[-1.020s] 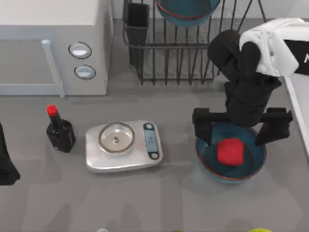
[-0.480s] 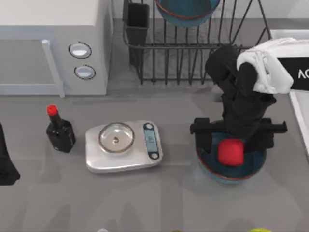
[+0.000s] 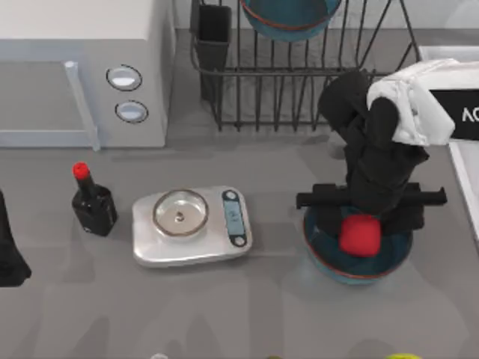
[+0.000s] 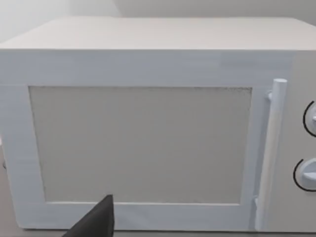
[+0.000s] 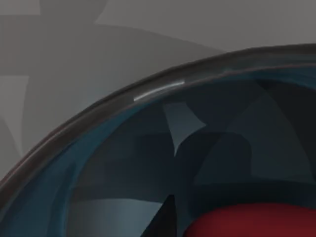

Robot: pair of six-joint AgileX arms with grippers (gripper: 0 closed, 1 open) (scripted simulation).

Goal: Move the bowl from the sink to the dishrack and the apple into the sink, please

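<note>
Two teal-blue bowls with thin red-brown rims were on view: one bowl (image 3: 356,250) stood on the grey tabletop (image 3: 224,314) right of centre, and a second bowl (image 3: 288,16) sat up in the black wire dishrack (image 3: 299,82) at the back. There was one apple (image 3: 360,235), a small bright red blocky lump, lying inside the bowl on the tabletop (in the right wrist view it appeared as a red curve (image 5: 256,222) low within the glossy blue wall and dark rim of the bowl (image 5: 123,163)). The right tool (image 3: 367,217) hung straight down over that bowl from a bent black arm with a white cover, its dark fingers closed on either side of the apple and pressed to it. The left tool (image 3: 9,254) was parked at the left edge of the tabletop; I could not tell how its fingers stood. The pale raised rim of the sink (image 3: 458,161) showed at the right edge. Also single: a white boxy microwave (image 3: 82,71) with two round knobs, a dark bottle (image 3: 93,206) with a red cap, and a silver scale (image 3: 191,226) with a round metal pan.
</note>
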